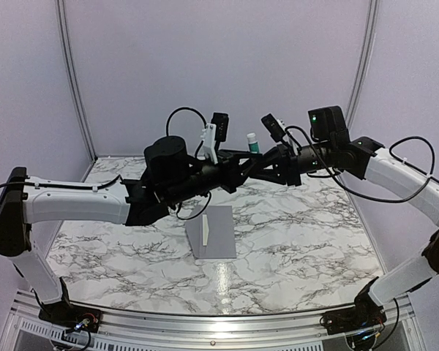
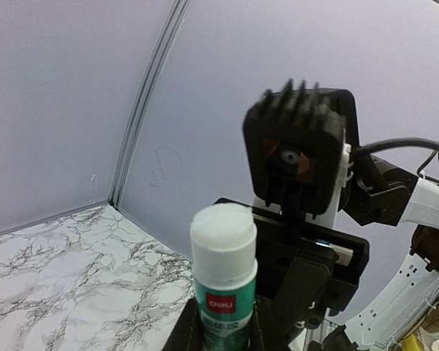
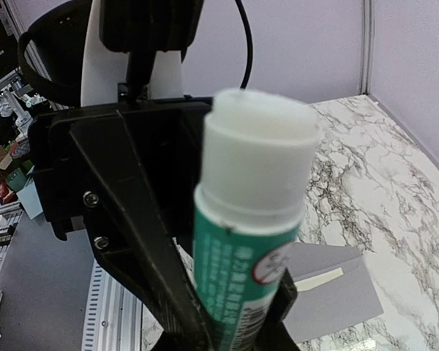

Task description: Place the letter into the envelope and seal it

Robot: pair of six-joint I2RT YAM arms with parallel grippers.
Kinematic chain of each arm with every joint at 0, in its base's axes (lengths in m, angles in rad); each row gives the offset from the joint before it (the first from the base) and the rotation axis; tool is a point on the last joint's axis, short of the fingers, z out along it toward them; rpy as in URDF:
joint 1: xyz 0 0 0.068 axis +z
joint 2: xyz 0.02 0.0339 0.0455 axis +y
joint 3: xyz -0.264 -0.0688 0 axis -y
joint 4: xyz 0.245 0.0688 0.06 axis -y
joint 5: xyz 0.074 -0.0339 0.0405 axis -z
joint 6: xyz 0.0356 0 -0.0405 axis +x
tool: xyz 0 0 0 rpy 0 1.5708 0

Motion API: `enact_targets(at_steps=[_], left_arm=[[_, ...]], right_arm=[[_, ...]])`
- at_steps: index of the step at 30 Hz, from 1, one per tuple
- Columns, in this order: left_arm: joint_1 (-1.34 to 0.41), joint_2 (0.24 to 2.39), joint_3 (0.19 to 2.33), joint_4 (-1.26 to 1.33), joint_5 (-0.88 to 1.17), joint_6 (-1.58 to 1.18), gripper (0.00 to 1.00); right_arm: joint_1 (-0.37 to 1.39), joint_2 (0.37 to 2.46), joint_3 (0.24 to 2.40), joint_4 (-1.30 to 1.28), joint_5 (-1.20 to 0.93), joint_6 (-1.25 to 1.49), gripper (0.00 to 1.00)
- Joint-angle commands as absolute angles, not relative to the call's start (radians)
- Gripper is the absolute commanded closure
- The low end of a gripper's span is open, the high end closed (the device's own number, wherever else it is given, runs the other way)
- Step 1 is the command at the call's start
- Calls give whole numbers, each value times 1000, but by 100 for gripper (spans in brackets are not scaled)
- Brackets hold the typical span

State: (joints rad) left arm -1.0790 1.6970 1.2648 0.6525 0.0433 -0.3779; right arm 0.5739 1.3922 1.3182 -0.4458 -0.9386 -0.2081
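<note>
Marble table (image 1: 314, 241): it carries the flat paper; both arms reach over it and meet in the air above its far half.
Envelope (image 1: 218, 238): grey, flat at the table's middle, below the fingers and nearer the bases.
Letter (image 1: 205, 229): you see only a narrow off-white strip on the envelope, running near-to-far; whether the rest is inside you cannot tell.
Glue stick (image 1: 254, 142): upright, white end up, between the two arms' tips.
Left gripper (image 1: 243, 158): its dark fingers flank the tube's base and look clamped on it.
Right gripper (image 1: 267, 159): it appears pinched on the same tube from the other side.
Coming move: the envelope lies down and slightly left, so your left arm looks nearer.
</note>
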Motion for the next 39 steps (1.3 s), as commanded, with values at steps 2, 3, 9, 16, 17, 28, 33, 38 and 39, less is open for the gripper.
enact_targets(at_steps=[2,3,9,16,17,28,33,38,39], left_arm=[[-1078,1703,1269,693,37,-367,72],[-1078,1701,1267,694,29,-369,67],[-1078,1697,1268,694,13,-378,56],[-1076,1695,1271,693,11,-369,63],[-1075,1696,1272,694,12,-370,64],[-1063,1720,1292,694,47,-396,89],[-1063,1715,1283,695,16,-400,98],[-1063,1720,1284,699,10,-398,99],[-1063,1722,1284,700,8,-399,99]], right_arm=[[580,1394,1333,-405,-947,-176,91],[580,1392,1328,-404,-945,-179,93],[581,1387,1312,-403,-944,-182,100],[581,1385,1303,-405,-945,-186,100],[580,1385,1302,-405,-945,-188,100],[580,1380,1296,-421,-935,-202,97],[581,1359,1293,-432,-835,-206,64],[581,1360,1298,-442,-814,-211,63],[580,1361,1298,-441,-816,-210,64]])
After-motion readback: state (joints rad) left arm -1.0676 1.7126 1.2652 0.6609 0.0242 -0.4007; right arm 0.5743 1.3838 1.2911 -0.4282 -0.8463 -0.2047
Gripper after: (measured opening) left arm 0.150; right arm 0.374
